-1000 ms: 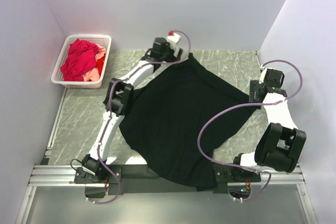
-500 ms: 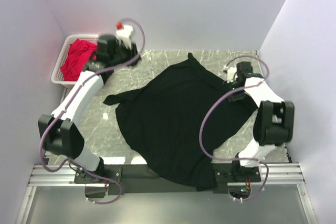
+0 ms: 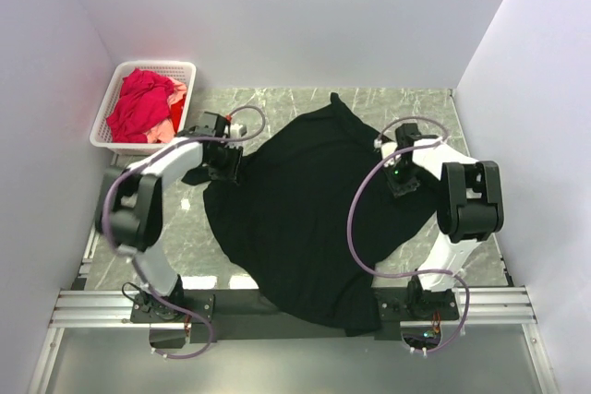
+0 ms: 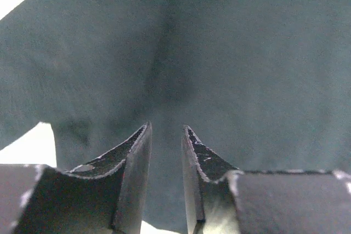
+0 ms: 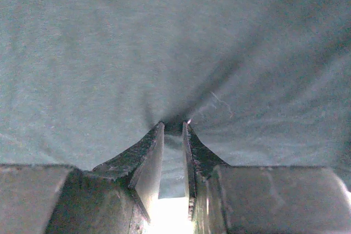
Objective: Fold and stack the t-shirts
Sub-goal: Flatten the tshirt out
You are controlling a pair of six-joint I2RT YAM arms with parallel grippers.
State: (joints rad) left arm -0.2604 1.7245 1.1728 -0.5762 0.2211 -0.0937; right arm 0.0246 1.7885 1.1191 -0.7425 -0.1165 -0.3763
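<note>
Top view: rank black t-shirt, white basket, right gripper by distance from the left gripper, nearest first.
From the left gripper:
1. black t-shirt: right at it, with the shirt's left part just below its fingers.
2. white basket: farther back and to the left, clear of the gripper.
3. right gripper: across the whole shirt, on the right side.

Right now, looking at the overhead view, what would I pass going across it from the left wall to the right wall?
The white lattice basket holding red and pink t-shirts → left end effector → black t-shirt, spread out → right end effector.
</note>
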